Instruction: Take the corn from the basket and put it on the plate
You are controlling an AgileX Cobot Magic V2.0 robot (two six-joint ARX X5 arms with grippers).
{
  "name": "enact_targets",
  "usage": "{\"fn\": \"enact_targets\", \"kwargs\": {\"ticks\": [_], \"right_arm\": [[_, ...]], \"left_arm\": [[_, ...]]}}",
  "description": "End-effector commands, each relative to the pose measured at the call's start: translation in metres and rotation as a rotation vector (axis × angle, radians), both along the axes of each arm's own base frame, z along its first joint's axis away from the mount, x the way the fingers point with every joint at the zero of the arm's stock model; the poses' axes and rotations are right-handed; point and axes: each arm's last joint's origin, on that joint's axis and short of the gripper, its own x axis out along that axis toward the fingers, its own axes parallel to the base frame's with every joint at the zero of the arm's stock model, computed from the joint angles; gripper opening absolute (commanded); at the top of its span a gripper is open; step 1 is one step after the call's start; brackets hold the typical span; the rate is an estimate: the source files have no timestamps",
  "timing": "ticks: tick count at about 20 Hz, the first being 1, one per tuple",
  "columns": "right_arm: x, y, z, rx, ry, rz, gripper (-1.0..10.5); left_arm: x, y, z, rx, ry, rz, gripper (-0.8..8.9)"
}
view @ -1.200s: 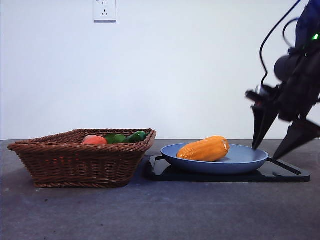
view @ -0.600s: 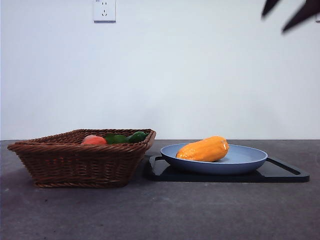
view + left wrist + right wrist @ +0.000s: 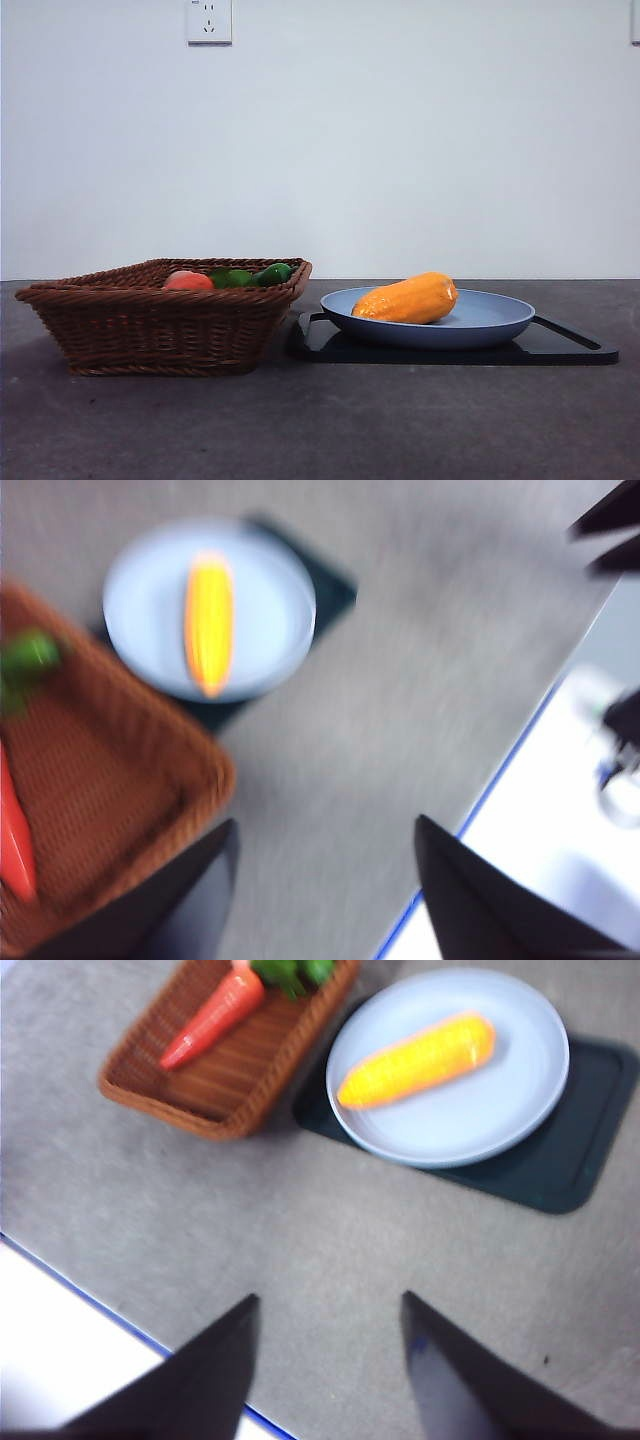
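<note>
Both grippers hang high above the table with nothing in them: the right gripper (image 3: 325,1360) has its two black jaws spread apart over bare grey tabletop, and the left gripper (image 3: 325,880), seen through a blurred wrist picture, also shows its jaws parted and empty. Neither touches anything. The corn (image 3: 406,298) lies on the plate (image 3: 490,325), an oblong orange-yellow cob with tapered ends and faint bumpy rows of kernels. In the front view its long axis runs roughly side to side, its right end raised a little, and it sits toward the plate's left half. The plate is round, shallow, smooth and blue with a raised rim, and rests on a flat black rectangular tray (image 3: 560,347). Just beside the tray stands the basket (image 3: 160,320), dark-brown woven wicker with flaring sides and a braided rim, holding a reddish-orange vegetable (image 3: 212,1018) and green vegetables (image 3: 250,275).
</note>
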Motion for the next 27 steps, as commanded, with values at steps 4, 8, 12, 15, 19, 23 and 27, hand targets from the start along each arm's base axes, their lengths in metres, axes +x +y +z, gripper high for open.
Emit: {"fn": "enact_targets", "kwargs": {"ticks": [4,8,12,15,19,23,27], "right_arm": [[-0.017,-0.006,-0.019,0.076,-0.078,-0.029,0.0],[-0.019,-0.007,-0.019,0.074,-0.088,-0.029,0.0],[-0.018,-0.007,-0.019,0.075,-0.094,-0.039,0.0],[-0.018,-0.008,-0.019,0.063,-0.099,-0.055,0.0],[-0.018,-0.008,-0.019,0.062,-0.099,-0.057,0.0],[-0.018,-0.008,-0.019,0.062,-0.099,-0.058,0.0],[-0.018,-0.008,-0.019,0.062,-0.1,-0.058,0.0]], "left_arm": [[0.013,-0.017,-0.059,0.041,0.074,0.025,0.16],[0.015,-0.019,-0.071,0.04,0.08,0.03,0.07],[0.016,-0.021,-0.07,0.025,0.065,0.028,0.08],[0.016,-0.021,-0.07,0.024,0.065,0.028,0.08],[0.016,-0.021,-0.07,0.024,0.065,0.028,0.08],[0.019,-0.021,-0.068,0.041,-0.011,0.004,0.08],[0.022,0.001,-0.047,-0.017,-0.198,0.01,0.08]]}}
